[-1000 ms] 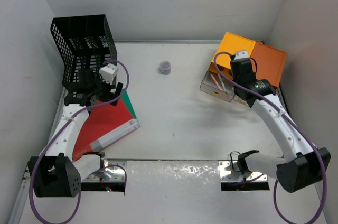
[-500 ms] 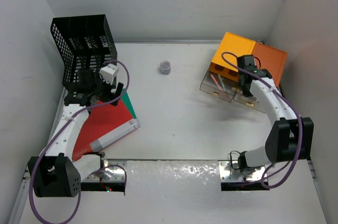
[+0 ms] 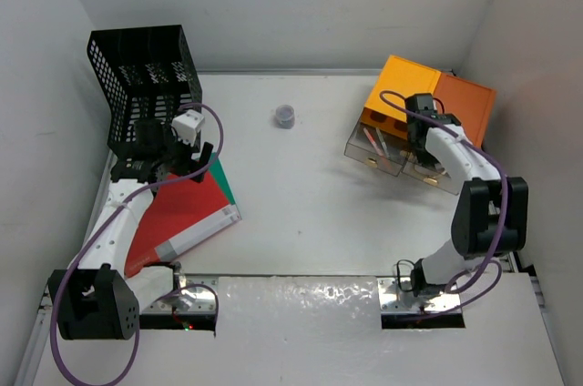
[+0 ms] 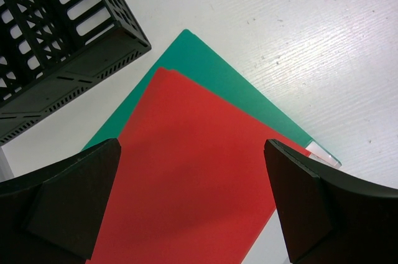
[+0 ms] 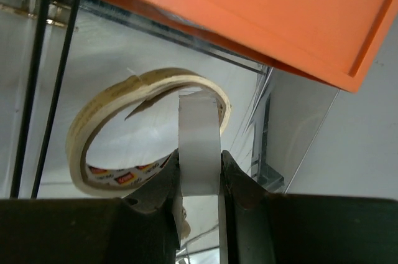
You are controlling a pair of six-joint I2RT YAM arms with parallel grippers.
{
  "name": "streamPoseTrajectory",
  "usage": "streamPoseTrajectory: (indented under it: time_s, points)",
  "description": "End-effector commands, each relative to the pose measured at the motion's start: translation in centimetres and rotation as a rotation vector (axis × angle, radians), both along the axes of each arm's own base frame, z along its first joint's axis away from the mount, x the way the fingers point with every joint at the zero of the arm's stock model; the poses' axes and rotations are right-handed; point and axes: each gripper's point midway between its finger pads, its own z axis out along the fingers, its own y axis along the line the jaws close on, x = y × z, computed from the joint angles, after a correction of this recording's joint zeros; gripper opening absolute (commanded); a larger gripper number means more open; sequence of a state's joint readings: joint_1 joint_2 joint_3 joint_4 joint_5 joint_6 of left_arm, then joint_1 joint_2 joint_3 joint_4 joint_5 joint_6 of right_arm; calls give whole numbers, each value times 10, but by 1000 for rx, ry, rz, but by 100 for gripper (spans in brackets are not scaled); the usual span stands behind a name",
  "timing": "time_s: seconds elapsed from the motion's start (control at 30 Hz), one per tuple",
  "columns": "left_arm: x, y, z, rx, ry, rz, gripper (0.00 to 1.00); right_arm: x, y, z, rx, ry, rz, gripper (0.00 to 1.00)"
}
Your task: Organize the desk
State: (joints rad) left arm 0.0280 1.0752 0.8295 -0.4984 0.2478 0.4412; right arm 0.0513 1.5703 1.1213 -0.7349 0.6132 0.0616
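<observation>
**Left gripper (image 4: 191,149) spread over folders, right gripper (image 5: 199,161) pinching a strip**

Left gripper hangs with its fingers wide apart above a red folder (image 4: 186,208). That folder lies on a green folder (image 4: 231,84), just beside the black mesh rack (image 3: 146,76) in the far left corner. All of this sits on the desk (image 3: 310,204), a white tabletop filling the walled enclosure, its long axis seemingly running left to right. A small greyish cup (image 3: 285,116) stands alone toward the far middle. At far right sit two orange drawer boxes (image 3: 405,86) with two clear drawers (image 3: 372,147) pulled out toward the near side. There the right gripper's fingers are pressed on a pale strip (image 5: 199,133) that stands upright in front of a thin tape roll (image 5: 102,117). Whether the strip is the roll's loose end cannot be told.
</observation>
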Motion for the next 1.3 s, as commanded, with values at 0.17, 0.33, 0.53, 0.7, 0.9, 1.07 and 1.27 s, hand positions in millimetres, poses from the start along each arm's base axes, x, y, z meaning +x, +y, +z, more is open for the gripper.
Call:
streamPoseTrajectory:
  time_s: [0.17,0.33,0.53,0.7,0.9,1.07,1.27]
  points:
    - [6,4,9,8,-43,3,100,16,-4,-8,-13,23,-23,14]
    - [8,4,9,10,-48,8,100,17,0,-18,12,56,-23,29]
    - [10,6,8,12,-43,14,100,19,8,-18,65,55,-8,48]
    - [11,6,8,12,-41,14,100,26,20,-5,135,-5,24,53]
    - [12,6,8,13,-41,13,100,29,33,9,214,-52,67,53]
    - [11,5,8,13,-40,11,100,34,47,25,288,-125,110,54]
    - [11,5,7,12,-35,10,100,42,65,77,380,-336,170,54]
